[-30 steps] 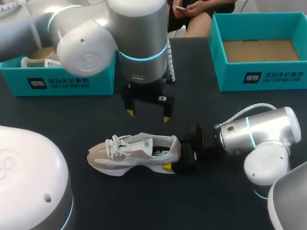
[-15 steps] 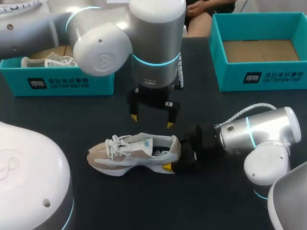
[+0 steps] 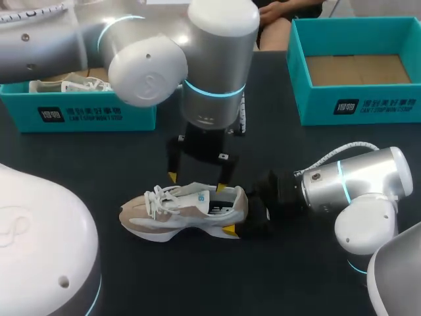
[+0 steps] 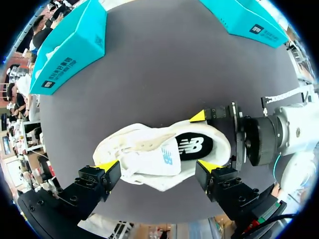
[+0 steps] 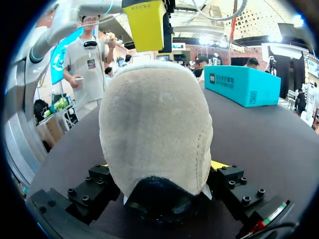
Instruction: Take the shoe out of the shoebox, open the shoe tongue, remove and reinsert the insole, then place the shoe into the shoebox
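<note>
Head view: the white-and-beige sneaker (image 3: 177, 212) lies on its sole on the dark table (image 3: 171, 276), well apart from the empty teal shoebox (image 3: 355, 105). The right gripper (image 3: 240, 214) clamps its heel from both sides. The left gripper (image 3: 196, 183) hovers just above the collar, fingers spread, holding nothing. Opening the tongue looks to be the step in hand; next, the left fingers should descend and pinch the tongue.

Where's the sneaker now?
Head view: the sneaker lies centred on the table, heel clamped by the right gripper; the left gripper hangs open over its tongue.
</note>
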You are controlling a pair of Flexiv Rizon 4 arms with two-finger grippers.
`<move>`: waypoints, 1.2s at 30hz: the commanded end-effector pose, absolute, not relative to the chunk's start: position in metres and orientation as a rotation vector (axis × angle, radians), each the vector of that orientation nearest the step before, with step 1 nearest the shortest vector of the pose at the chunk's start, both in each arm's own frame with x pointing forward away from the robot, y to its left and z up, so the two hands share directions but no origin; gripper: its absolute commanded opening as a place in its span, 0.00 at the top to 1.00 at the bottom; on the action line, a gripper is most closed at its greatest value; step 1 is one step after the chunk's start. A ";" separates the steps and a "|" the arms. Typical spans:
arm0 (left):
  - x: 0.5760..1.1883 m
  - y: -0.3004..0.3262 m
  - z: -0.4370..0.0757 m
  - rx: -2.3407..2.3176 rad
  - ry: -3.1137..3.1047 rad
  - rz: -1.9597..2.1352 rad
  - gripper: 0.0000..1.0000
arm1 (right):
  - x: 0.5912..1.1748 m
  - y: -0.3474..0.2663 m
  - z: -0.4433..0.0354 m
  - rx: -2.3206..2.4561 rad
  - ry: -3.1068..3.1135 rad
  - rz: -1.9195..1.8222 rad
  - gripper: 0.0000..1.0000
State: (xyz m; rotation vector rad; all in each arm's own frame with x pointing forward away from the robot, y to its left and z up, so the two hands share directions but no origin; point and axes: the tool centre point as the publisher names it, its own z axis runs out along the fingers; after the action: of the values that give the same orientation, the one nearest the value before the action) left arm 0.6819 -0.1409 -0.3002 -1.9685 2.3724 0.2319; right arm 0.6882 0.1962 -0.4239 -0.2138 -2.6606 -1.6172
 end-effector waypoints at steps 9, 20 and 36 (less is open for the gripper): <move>0.675 -0.161 -0.333 -1.956 2.305 0.335 0.00 | 0.689 0.201 -0.428 -0.217 -2.664 -1.612 1.00; 0.674 -0.163 -0.350 -1.949 2.222 0.385 0.00 | 0.689 0.201 -0.428 -0.217 -2.664 -1.612 1.00; 0.673 -0.141 -0.365 -2.008 2.115 0.465 0.00 | 0.689 0.201 -0.428 -0.217 -2.664 -1.612 1.00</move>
State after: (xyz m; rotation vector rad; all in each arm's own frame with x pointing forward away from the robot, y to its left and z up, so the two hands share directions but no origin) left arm 0.6723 -0.1413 -0.3618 -2.0045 2.1212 0.4612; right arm 0.6881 0.1963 -0.4240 -0.2134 -2.6605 -1.6175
